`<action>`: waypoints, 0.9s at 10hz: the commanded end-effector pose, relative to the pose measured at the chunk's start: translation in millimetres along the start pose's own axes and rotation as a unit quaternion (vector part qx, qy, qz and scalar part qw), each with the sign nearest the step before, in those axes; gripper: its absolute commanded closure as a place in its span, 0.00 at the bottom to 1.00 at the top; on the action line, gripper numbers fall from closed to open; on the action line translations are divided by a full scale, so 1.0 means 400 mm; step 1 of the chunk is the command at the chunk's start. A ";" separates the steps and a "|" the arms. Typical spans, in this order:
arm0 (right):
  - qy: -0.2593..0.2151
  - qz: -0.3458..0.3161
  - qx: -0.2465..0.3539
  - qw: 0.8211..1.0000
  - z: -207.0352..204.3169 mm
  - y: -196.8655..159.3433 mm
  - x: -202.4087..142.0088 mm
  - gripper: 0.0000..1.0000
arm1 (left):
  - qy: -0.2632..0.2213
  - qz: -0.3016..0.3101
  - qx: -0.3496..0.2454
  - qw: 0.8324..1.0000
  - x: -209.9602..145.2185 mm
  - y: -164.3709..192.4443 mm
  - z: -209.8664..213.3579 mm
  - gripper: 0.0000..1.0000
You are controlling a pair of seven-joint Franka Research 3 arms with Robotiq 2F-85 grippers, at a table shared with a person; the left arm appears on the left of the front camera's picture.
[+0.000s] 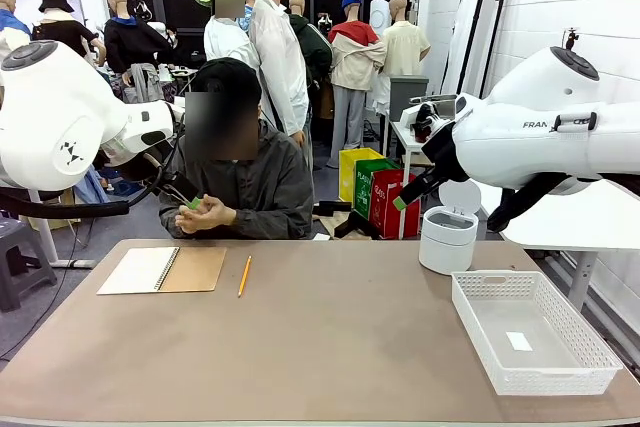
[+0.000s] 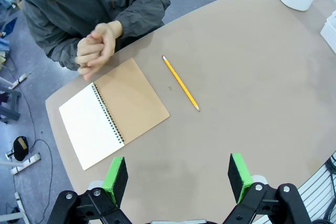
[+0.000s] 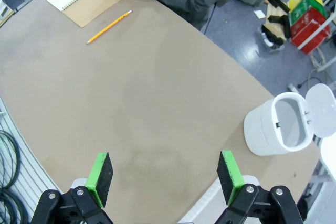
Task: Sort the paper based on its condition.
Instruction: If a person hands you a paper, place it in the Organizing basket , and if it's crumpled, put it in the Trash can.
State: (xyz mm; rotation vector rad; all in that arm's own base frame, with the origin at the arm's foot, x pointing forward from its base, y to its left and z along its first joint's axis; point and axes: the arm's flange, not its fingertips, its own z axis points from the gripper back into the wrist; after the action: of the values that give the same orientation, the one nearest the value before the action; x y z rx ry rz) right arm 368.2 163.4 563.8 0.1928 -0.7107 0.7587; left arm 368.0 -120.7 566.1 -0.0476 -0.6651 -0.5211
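Green pads spread wide and holding nothing, the left gripper (image 2: 177,174) and right gripper (image 3: 165,174) hang above the table (image 2: 252,77), poised, it seems, for a sheet to be offered. The person's hands (image 2: 96,48) are clasped beside the open notebook (image 2: 134,100) and pencil (image 2: 180,83); whether the paper lies inside them cannot be told. An open-lidded bin (image 3: 260,135) and a basket (image 1: 555,380) stand at the robot's right, presumably as the sorting places.

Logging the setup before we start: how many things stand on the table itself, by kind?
Spiral notebook: 1
Pencil: 1
White bin with open lid: 1
White mesh basket: 1
Total: 4
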 end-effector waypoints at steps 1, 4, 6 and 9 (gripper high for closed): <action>0.002 0.000 -0.003 1.000 0.000 -0.002 -0.001 0.00 | 0.003 0.001 -0.001 1.000 0.002 0.001 0.002 0.00; 0.002 0.000 -0.003 1.000 0.000 -0.002 -0.001 0.00 | 0.003 0.001 -0.001 1.000 0.002 0.001 0.002 0.00; 0.002 0.000 -0.003 1.000 0.000 -0.002 -0.001 0.00 | 0.003 0.001 -0.001 1.000 0.002 0.001 0.002 0.00; 0.002 0.000 -0.003 1.000 0.000 -0.002 -0.001 0.00 | 0.003 0.001 -0.001 1.000 0.002 0.001 0.002 0.00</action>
State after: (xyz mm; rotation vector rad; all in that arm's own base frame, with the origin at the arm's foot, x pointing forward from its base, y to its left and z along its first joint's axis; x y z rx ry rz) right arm 368.2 163.4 563.8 0.1928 -0.7107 0.7587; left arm 368.0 -120.7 566.1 -0.0476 -0.6651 -0.5211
